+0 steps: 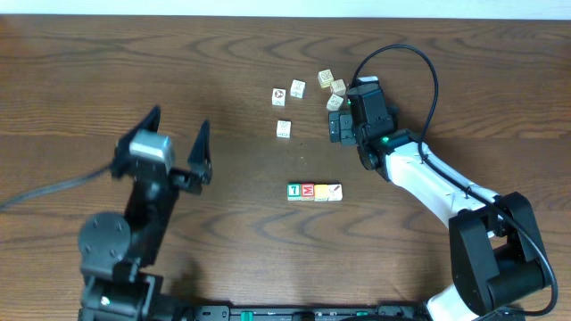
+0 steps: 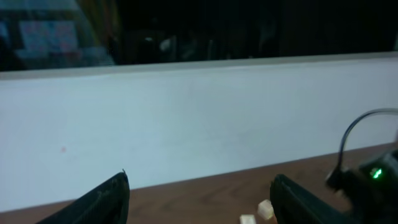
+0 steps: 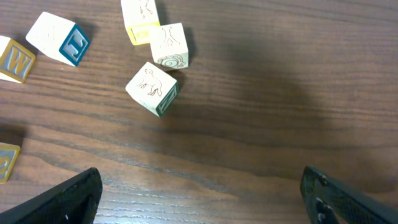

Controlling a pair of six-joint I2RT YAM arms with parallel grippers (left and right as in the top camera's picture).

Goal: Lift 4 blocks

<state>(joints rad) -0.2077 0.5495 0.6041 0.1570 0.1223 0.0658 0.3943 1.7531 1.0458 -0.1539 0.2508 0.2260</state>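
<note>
Four blocks lie in a touching row on the table: green (image 1: 293, 192), red (image 1: 307, 192), yellow-orange (image 1: 320, 192) and white with a dark diagonal mark (image 1: 335, 191). My left gripper (image 1: 180, 123) is raised well to the left of the row, open and holding nothing; in its own view the left gripper (image 2: 199, 199) faces the far wall, and the row is out of sight. My right gripper (image 1: 363, 122) hovers behind and right of the row, open and holding nothing. Only bare wood shows between the fingers of the right gripper (image 3: 202, 193).
Several loose cream cubes with pictures lie behind the row, a cluster (image 1: 335, 89) by the right gripper and others (image 1: 284, 128) further left. They also show as picture cubes (image 3: 152, 88) and two pale cubes (image 2: 264, 210). The right arm (image 1: 428, 178) crosses the right side.
</note>
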